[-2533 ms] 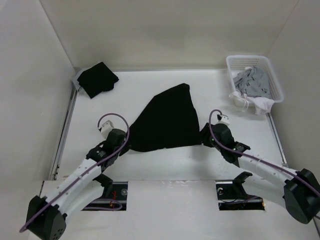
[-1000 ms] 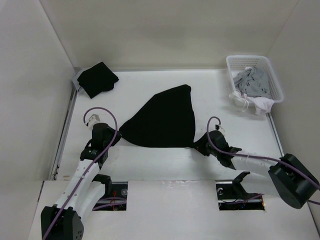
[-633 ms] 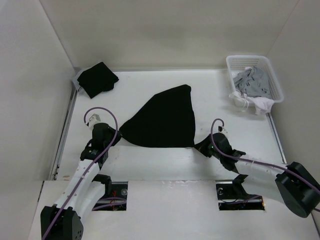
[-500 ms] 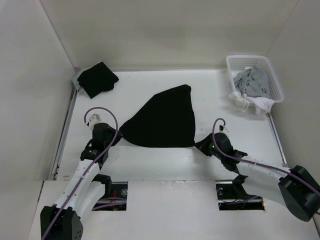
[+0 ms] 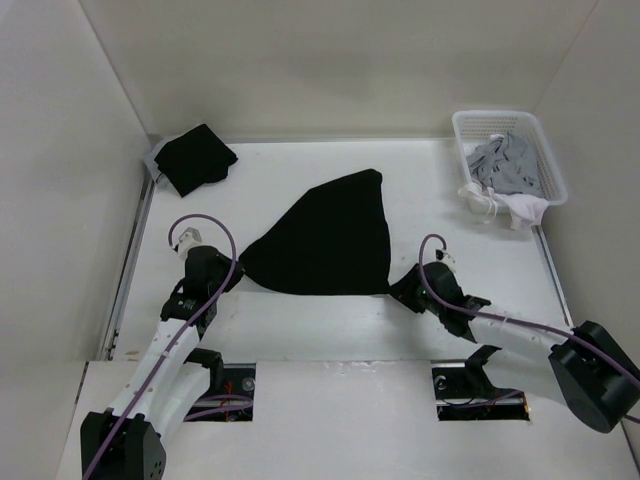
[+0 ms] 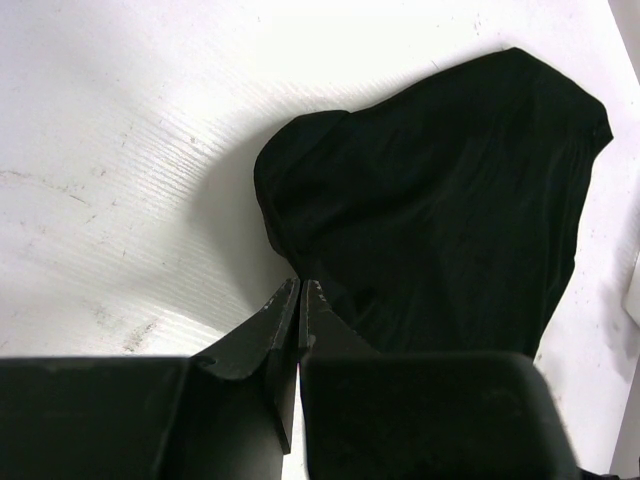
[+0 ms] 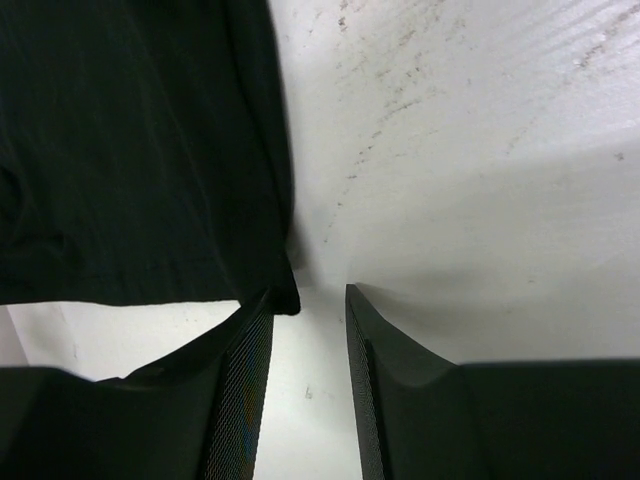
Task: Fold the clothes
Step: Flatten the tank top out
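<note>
White walls close round a white bench (image 5: 300, 330). In its far-left corner lies a small folded black cloth (image 5: 195, 158). Nearer, the left arm (image 5: 180, 330) reaches in from the near edge. Its jaws are clenched tight on the near-left corner of the black garment (image 5: 330, 245); in the left wrist view the cloth's edge runs straight into the meeting tips.

The garment lies spread on the middle of the bench. It is roughly triangular, with a rounded point toward the far side, and its long lower edge runs between the two arms.

At the near-right corner the right arm (image 5: 510, 335) lies low over the bench. Its jaws are released, with a clear gap between the fingers (image 7: 240, 390). The garment's hem corner lies just at the tip of one finger, not gripped.

At the far right stands a white basket (image 5: 548, 160) holding pale grey clothes (image 5: 505, 160), with a white piece (image 5: 510, 208) hanging over its near rim.
</note>
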You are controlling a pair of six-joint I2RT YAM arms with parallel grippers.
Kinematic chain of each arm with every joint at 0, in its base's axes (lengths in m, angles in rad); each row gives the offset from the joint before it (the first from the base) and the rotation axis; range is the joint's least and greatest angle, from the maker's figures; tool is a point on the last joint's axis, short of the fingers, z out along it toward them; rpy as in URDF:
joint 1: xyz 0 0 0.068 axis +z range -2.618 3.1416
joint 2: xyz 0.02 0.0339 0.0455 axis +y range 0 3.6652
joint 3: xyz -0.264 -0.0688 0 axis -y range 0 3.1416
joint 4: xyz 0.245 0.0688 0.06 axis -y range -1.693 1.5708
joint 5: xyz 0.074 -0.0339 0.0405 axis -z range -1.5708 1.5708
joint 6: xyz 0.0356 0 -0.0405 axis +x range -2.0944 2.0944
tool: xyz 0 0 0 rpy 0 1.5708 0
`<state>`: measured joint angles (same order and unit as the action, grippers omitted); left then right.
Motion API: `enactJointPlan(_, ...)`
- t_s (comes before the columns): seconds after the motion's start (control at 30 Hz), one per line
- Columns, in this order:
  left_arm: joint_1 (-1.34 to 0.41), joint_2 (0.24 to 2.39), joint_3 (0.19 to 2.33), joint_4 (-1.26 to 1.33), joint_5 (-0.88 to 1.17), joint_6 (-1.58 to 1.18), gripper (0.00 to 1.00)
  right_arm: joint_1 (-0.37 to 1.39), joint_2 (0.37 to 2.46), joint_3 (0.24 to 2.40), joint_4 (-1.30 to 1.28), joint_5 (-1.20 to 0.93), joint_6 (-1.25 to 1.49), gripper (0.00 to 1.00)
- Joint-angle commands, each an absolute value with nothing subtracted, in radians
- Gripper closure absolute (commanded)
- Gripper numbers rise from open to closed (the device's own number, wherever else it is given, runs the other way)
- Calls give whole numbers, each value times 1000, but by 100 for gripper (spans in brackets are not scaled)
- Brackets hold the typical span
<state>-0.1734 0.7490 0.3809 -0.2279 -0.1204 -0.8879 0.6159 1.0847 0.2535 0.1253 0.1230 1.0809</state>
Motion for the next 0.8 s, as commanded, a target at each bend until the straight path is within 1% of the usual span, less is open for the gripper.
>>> enactJointPlan(0.0, -180, 752, 384, -189, -120, -894, 100, 617, 1103, 284, 173, 127, 1071, 61)
enactJointPlan(0.07, -180, 752, 382, -189, -121, -894, 100, 617, 1107, 281, 190, 129, 1072, 62)
enactJointPlan(0.2, -180, 755, 383, -186, -121, -894, 100, 614, 1134, 281, 215, 124, 1065, 72)
enactJointPlan(0.3, -180, 758, 382, -186, -121, -894, 100, 616, 1158, 281, 244, 107, 1063, 77)
enactJointPlan(0.43, -180, 762, 377, -179, -120, -896, 100, 617, 1173, 275, 287, 98, 1068, 76)
enactJointPlan(0.5, -180, 761, 376, -179, -120, -896, 100, 617, 1170, 270, 299, 101, 1069, 70)
enactJointPlan(0.57, -182, 758, 376, -179, -123, -896, 100, 617, 1164, 264, 308, 101, 1069, 69)
enactJointPlan(0.77, -182, 762, 376, -179, -123, -896, 100, 611, 1170, 255, 331, 97, 1066, 77)
